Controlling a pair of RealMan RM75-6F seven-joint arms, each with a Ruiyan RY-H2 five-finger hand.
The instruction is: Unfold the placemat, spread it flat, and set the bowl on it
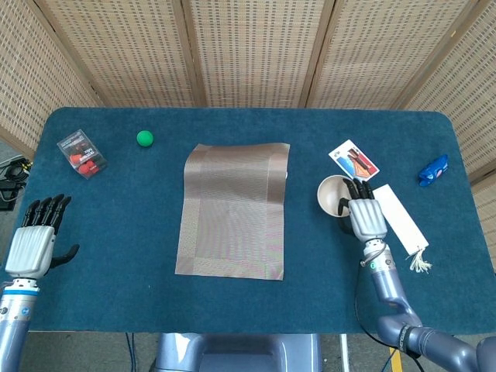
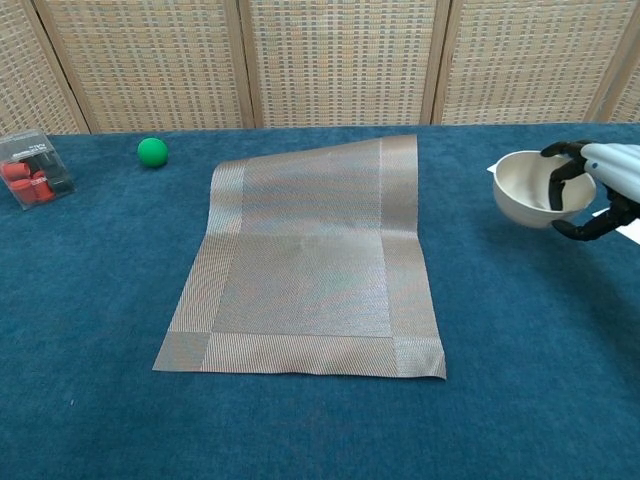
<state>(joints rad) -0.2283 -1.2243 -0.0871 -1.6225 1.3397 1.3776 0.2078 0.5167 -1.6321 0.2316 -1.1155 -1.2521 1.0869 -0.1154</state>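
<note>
The right hand (image 2: 600,190) has its fingers (image 2: 556,180) hooked over the rim of the bowl (image 2: 532,192), thumb under the outer wall, holding it clear of the bench (image 2: 520,360). The mat (image 2: 310,270) lies unfolded well to their left. Carry the bowl level across and lower it at mat centre. The mat's far edge may sit slightly raised. The left hand (image 1: 32,242) hangs with fingers apart, holding nothing.

placemat (image 1: 234,209): grey-brown woven rectangle with a banded border, unfolded on the blue table, its far edge slightly raised. bowl (image 2: 538,187): small, cream, tilted, lifted clear of the table, well to the right of the placemat.
</note>
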